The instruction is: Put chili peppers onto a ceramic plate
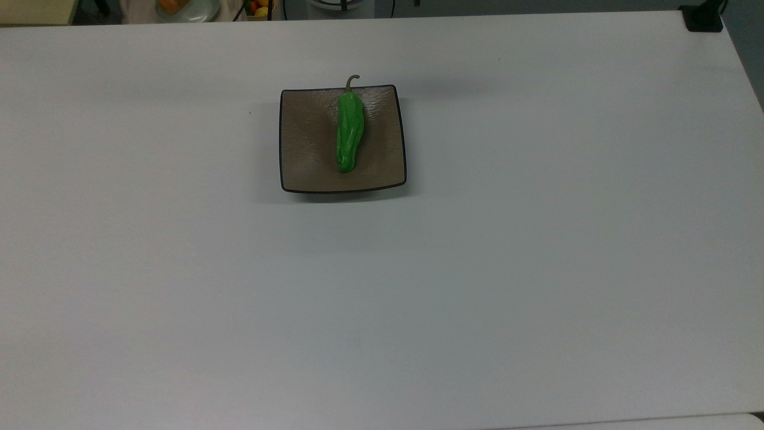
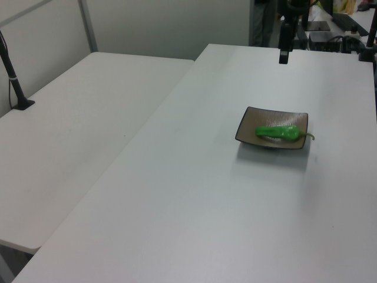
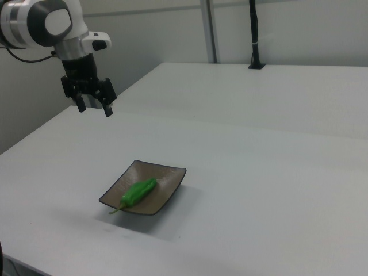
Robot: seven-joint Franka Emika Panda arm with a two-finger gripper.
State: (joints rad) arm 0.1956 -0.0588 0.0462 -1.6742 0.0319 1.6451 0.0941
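The green chili pepper (image 1: 350, 133) lies lengthwise on the square taupe ceramic plate (image 1: 304, 149), its thin stem curling over the plate's far rim in the top view. In the left view the chili pepper (image 2: 278, 132) rests across the plate (image 2: 250, 122); in the right view the chili pepper (image 3: 138, 192) lies on the plate (image 3: 167, 179) too. My gripper (image 3: 94, 108) hangs open and empty, high above the table and well back from the plate, at the right view's upper left. In the left view the gripper (image 2: 284, 56) hovers behind the plate.
The white table (image 1: 477, 269) spreads wide around the plate. A second white table (image 2: 70, 153) adjoins it at the left view's left. A black post (image 3: 255, 34) stands at the far side in the right view. Clutter with fruit (image 1: 261, 7) sits beyond the top view's upper edge.
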